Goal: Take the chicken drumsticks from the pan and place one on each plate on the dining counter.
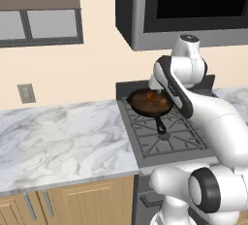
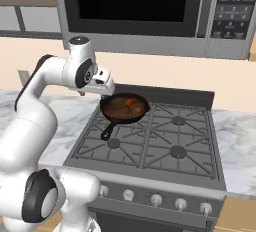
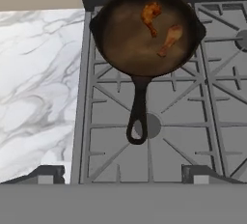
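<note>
The black pan (image 3: 126, 39) sits on the stove's back left burner, its handle (image 3: 137, 117) pointing toward the front. Two orange-brown chicken drumsticks lie in it, one (image 3: 151, 15) toward the back and one (image 3: 170, 38) to its right. My gripper (image 3: 124, 175) hangs open and empty above the stove, over the handle's end, well above the pan. From the base I see the pan (image 1: 150, 104) (image 2: 125, 108) just past my hand (image 2: 102, 83). The plates are out of view.
The gas stove (image 2: 165, 141) has grey grates and a raised back panel. A microwave (image 2: 135, 6) hangs low over it. White marble counter (image 1: 58, 136) over oak doors runs left of the stove, and more marble (image 2: 237, 136) lies to the right.
</note>
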